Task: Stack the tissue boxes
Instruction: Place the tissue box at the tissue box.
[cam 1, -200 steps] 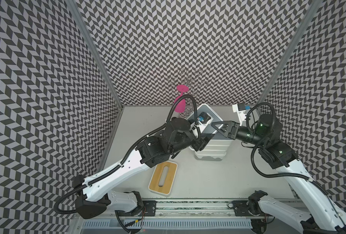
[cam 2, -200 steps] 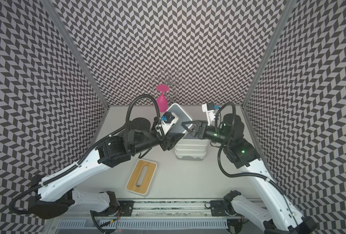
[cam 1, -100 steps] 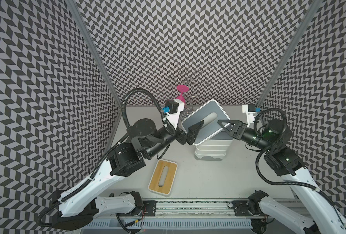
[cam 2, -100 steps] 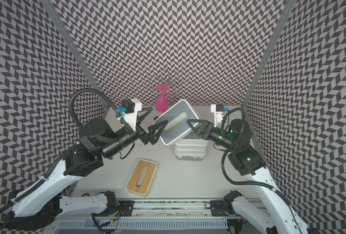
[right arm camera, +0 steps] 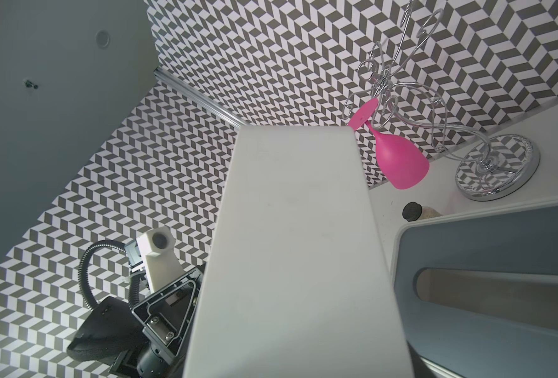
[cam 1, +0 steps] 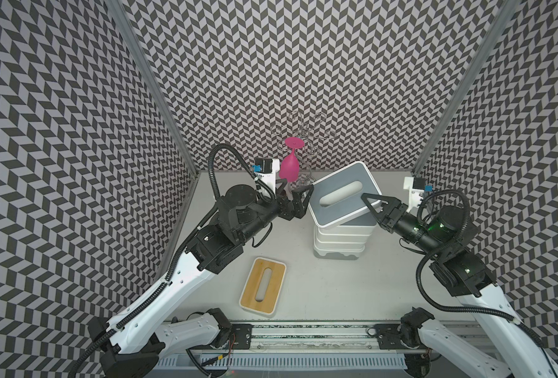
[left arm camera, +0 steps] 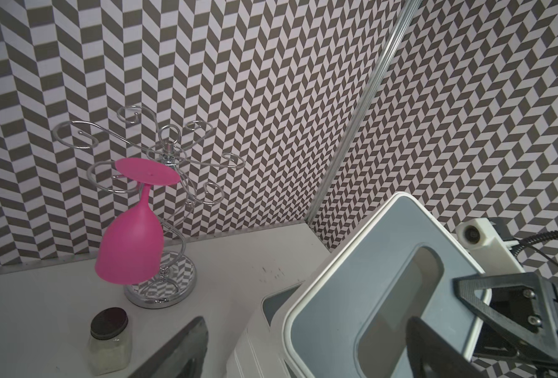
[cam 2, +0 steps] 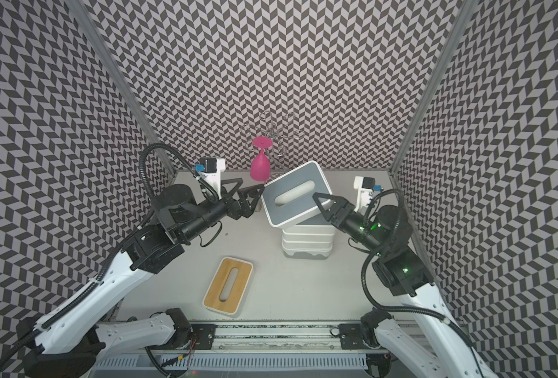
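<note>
No legible txt, labels or nos. anywhere.

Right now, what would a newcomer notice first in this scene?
A grey-lidded tissue box hangs tilted above the white stack at centre, its right edge pinched by the right fingers. At the back a pink goblet hangs upside down on a wire rack; a bamboo-lidded box lies alone near the front.

The grey box (cam 1: 343, 193) is held tipped above the pile (cam 1: 341, 243) of white boxes. The tan box (cam 1: 263, 286) lies flat by itself, nearer the front.
</note>
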`<action>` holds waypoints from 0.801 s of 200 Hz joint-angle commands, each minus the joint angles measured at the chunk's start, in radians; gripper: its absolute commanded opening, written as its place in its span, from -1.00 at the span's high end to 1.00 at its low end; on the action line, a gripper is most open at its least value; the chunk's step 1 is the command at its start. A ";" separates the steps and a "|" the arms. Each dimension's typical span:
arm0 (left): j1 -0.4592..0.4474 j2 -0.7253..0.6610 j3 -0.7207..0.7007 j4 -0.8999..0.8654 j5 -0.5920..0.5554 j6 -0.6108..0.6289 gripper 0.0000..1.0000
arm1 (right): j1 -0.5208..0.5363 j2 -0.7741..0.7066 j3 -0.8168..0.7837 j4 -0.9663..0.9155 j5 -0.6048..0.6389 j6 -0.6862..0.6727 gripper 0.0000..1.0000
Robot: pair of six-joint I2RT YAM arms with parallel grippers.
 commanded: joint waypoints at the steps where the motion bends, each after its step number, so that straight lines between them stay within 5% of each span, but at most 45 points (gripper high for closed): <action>1: 0.022 -0.001 -0.028 0.081 0.060 -0.083 -0.89 | -0.012 -0.035 -0.010 0.138 0.071 0.076 0.03; 160: 0.038 0.130 -0.109 0.184 0.176 -0.215 -0.91 | -0.133 -0.038 -0.194 0.302 -0.010 0.247 -0.02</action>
